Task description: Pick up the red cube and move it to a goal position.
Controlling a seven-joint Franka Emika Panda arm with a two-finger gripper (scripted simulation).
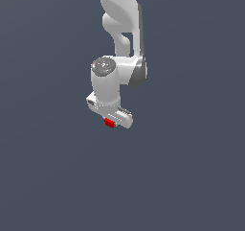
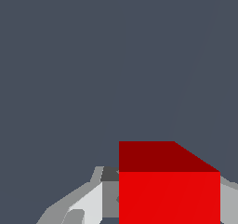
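Red is the only strong colour here: the red cube [image 1: 109, 123] sits tucked under the white gripper [image 1: 111, 121], at the lower end of the Panda arm [image 1: 119, 38]. In the wrist view the cube [image 2: 169, 197] fills the space between the pale fingers [image 2: 86, 204], one on each side and pressed right up against its faces, so the claw reads as closed narrowly on the cube, about one cube-width apart.

Nothing that carries the cube can be made out. Both views show only a flat, even grey-blue field, with no table edge, corner or shadow to place things by, so I cannot say whether the cube rests on a surface or hangs clear of one. No goal marker is visible in either view.

Judging by the grip, the pick appears made and the carry to the goal is what remains. The main risk is a slip: the cube is small and smooth-faced, and in the exterior view only a little of it peeks below the fingers, so it may be held near its lower part, not squarely. A quick swing or a sudden stop could let it twist or slide out. A second risk is aim: with no goal in view, the arm could release the cube in the wrong place, or open the claw early and drop it.
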